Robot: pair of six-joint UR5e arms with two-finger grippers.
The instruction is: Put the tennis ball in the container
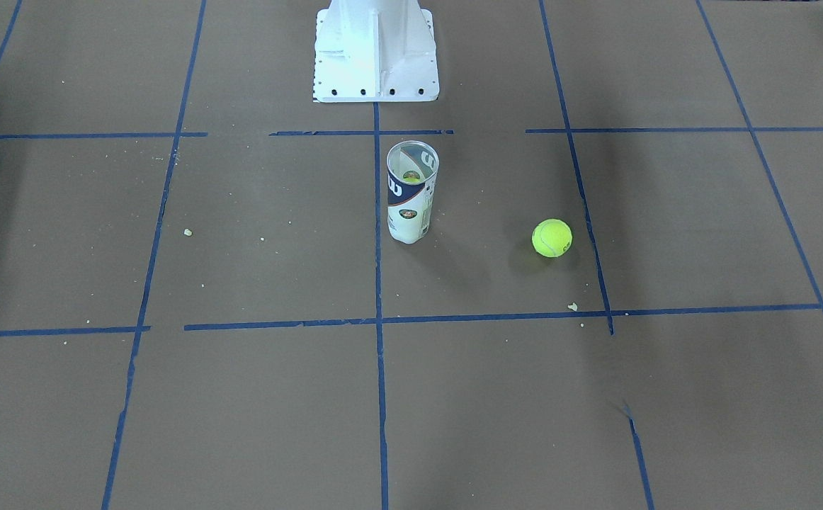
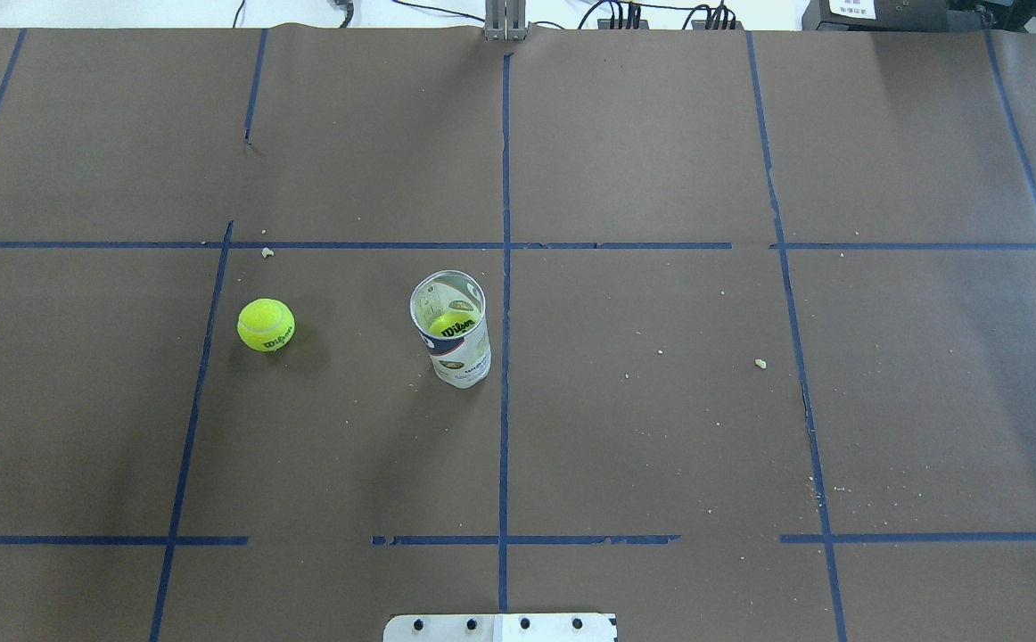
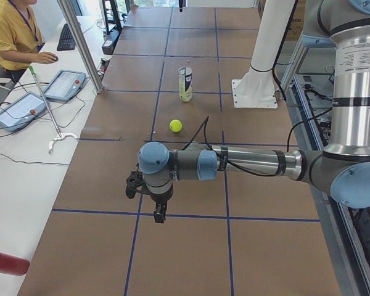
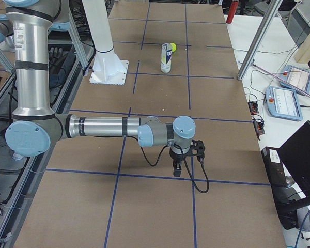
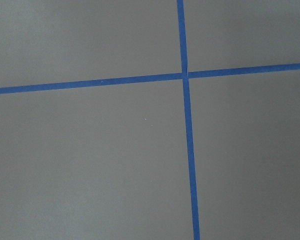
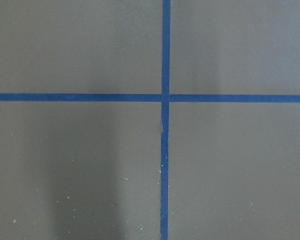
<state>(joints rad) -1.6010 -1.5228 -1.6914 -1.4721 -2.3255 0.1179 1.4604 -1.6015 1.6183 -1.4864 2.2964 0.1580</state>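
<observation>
1. The tennis ball (image 2: 266,325) lies loose on the brown-papered tabletop (image 2: 661,401), on the robot's left half. It is free on every side, so there is room for fingers to come down around it.
2. The container (image 2: 452,330) stands upright beside the centre tape line, well apart from the ball. Its lid is off and its mouth faces up, which suits a drop from above. A second ball (image 2: 451,325) already sits low inside it, with space above.
3. The white pedestal (image 1: 376,49) stands behind the container on the robot's side, clear of both.
4. The left pincer (image 3: 158,213) hangs pointing down over a tape line towards the tabletop's left end, far from the ball. It looks like a parked pose. Only a side view shows it, so I cannot tell whether it is spread or pressed together.
5. The right pincer (image 4: 177,168) hangs the same way towards the opposite end, and its state cannot be told either.
6. Judging by side, the left arm is the likelier one to fetch the ball, and no step has begun.
</observation>
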